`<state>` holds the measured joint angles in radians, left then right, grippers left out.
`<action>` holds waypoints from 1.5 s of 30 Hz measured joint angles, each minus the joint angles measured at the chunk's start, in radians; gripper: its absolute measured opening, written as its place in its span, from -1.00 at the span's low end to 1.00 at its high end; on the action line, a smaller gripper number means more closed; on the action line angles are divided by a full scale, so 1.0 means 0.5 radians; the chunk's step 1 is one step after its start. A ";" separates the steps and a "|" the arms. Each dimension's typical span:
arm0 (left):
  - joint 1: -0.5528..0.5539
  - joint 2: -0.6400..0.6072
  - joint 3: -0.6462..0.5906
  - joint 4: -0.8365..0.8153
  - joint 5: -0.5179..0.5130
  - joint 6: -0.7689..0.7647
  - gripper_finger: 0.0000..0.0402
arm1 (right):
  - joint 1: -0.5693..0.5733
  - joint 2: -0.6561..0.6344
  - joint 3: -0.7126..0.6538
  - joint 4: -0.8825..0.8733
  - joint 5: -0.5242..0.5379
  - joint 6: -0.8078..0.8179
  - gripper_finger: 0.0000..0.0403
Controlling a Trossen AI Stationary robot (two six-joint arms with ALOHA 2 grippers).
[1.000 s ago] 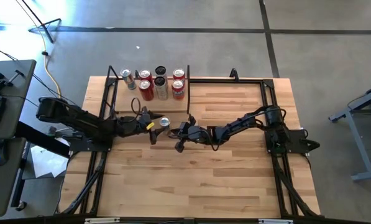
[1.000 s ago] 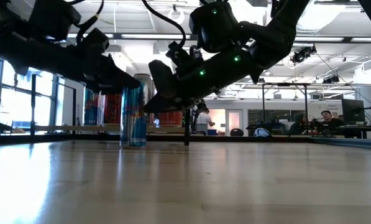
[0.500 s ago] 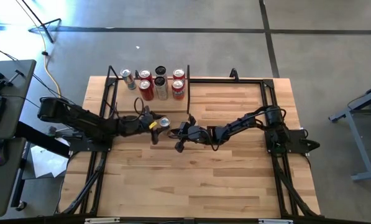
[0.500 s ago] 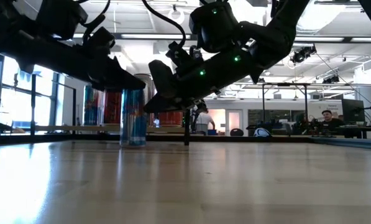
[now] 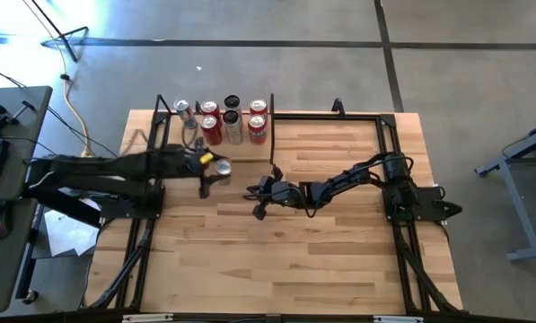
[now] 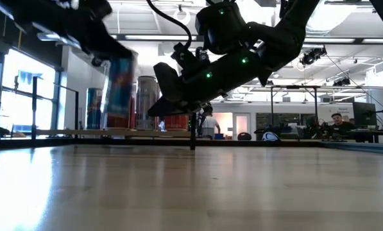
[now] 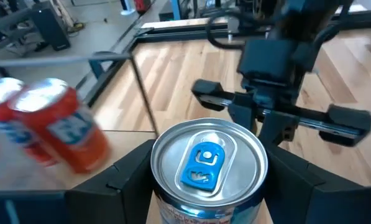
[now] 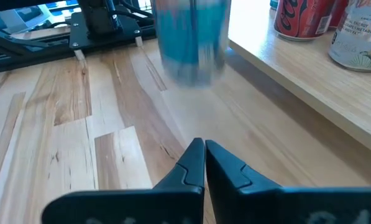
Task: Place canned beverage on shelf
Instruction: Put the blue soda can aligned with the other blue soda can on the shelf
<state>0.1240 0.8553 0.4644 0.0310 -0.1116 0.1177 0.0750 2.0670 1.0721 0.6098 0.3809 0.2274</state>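
Note:
A blue can [image 5: 221, 166] with a silver top [image 7: 209, 163] is in my left gripper [image 5: 210, 167], which is shut on it above the table, just near of the shelf. The can also shows in the low view [image 6: 117, 83] and, blurred, in the right wrist view [image 8: 191, 43]. The shelf [image 5: 245, 150] is a pale-wood board at the table's far side, with several cans on it. My right gripper [image 8: 204, 152] is shut and empty, hanging over the table's middle [image 5: 254, 199], to the right of the can. My left gripper pinches the blue can's wall just below its top rim [image 7: 157, 180] between its two fingers [image 7: 132, 174], one on each side. The fingers come about level from the table's left. The can is lifted clear of the table and leans a little in the low view.
Red and silver cans [image 5: 212, 131] stand in two rows on the shelf, between thin black uprights [image 5: 273, 135]. The shelf's edge and some of its cans show in the right wrist view [image 8: 309, 18]. Black frame rails [image 5: 384, 126] run along the table's sides. Bare planks lie toward the near edge.
My left gripper has lifted the blue can off the table and carried it up and toward the table's left and far side, toward the shelf. The can stood upright on the table then; now it hangs clear and leans slightly.

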 joint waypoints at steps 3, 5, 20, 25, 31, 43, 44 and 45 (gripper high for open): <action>0.036 -0.213 0.209 -0.450 -0.003 0.065 0.11 | 0.000 -0.001 0.000 0.000 -0.007 -0.007 -1.00; 0.064 -0.335 0.343 -0.682 -0.005 0.108 0.11 | 0.000 -0.001 0.000 -0.001 -0.016 -0.008 -1.00; 0.295 -0.709 0.413 -1.004 -0.626 0.066 0.11 | 0.000 -0.001 0.000 -0.014 -0.042 -0.037 -1.00; 0.383 -0.604 0.318 -0.940 -0.744 0.020 0.11 | 0.000 -0.001 0.000 -0.014 -0.046 -0.037 -1.00; 0.500 -0.560 0.150 -0.841 -0.915 -0.142 0.11 | 0.001 -0.001 0.000 -0.014 -0.045 -0.038 -1.00; 0.596 -0.677 -0.244 -0.484 -1.035 -0.250 0.11 | 0.002 -0.001 0.000 -0.014 -0.046 -0.038 -1.00; 0.602 -0.692 -0.259 -0.481 -1.025 -0.250 0.11 | 0.002 -0.001 0.000 -0.014 -0.046 -0.038 -1.00; 0.608 -0.705 -0.274 -0.480 -1.010 -0.251 0.11 | 0.002 -0.001 0.000 -0.014 -0.047 -0.038 -1.00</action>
<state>0.4282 0.5031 0.3272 -0.2092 -0.6165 -0.0077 0.0759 2.0666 1.0721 0.6029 0.3576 0.2083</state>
